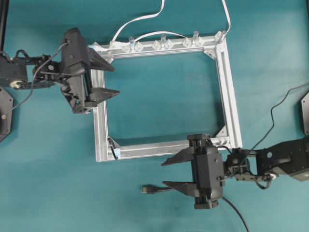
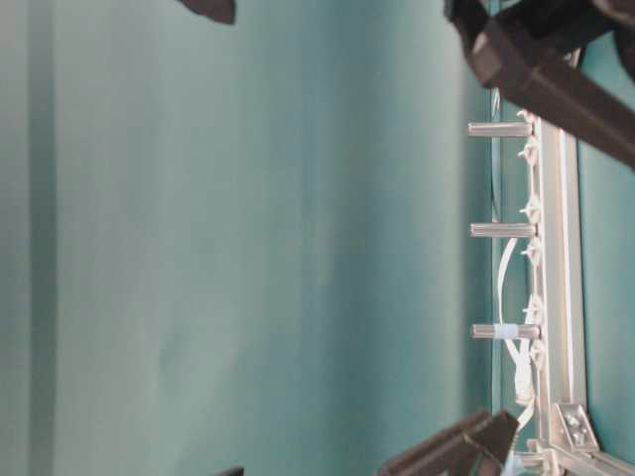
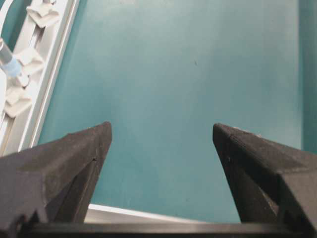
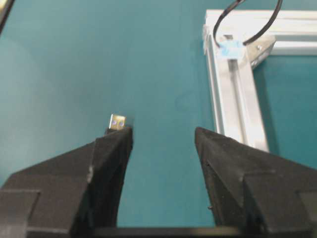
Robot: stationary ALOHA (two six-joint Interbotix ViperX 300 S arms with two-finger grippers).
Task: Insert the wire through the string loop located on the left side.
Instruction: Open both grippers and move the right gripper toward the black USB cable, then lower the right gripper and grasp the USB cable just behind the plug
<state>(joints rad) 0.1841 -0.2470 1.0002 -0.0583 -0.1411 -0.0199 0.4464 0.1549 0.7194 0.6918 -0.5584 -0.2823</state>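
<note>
Plainly, wire (image 1: 150, 189) beside spread right fingers (image 1: 175, 184).

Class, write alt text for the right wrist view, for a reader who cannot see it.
The open right gripper hovers over teal table, the wire plug's metal tip peeking past one finger. Ahead lies a corner of the silver frame, where the dark string loop rises from a pale blue base.

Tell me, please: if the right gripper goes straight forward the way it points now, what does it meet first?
Probably nothing: ahead of the right gripper lies bare table. The wire plug sits beside one finger, the string loop off to the side.
</note>
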